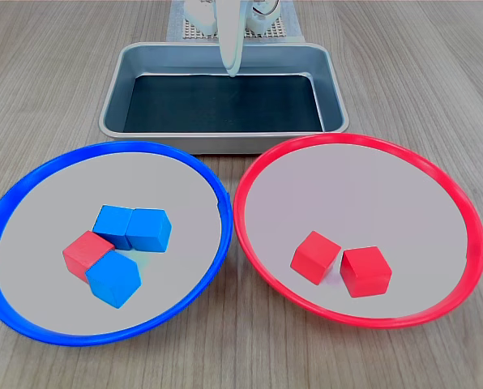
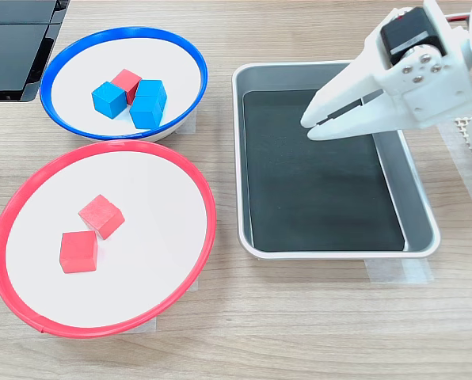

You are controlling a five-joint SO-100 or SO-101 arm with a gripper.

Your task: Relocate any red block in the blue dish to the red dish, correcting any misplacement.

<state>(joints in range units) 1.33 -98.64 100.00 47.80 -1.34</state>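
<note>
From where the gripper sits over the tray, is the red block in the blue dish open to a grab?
Probably only partly. The gripper hangs over the steel tray, nothing above the blue dish. But the red block is pressed by blue cubes on two sides, so only some faces look free.

Three red cubes in all: one red block in the blue dish, two in the red dish. Three blue cubes share the blue dish, clustered from twelve to five o'clock around the red block. Two dishes, one steel tray.
</note>
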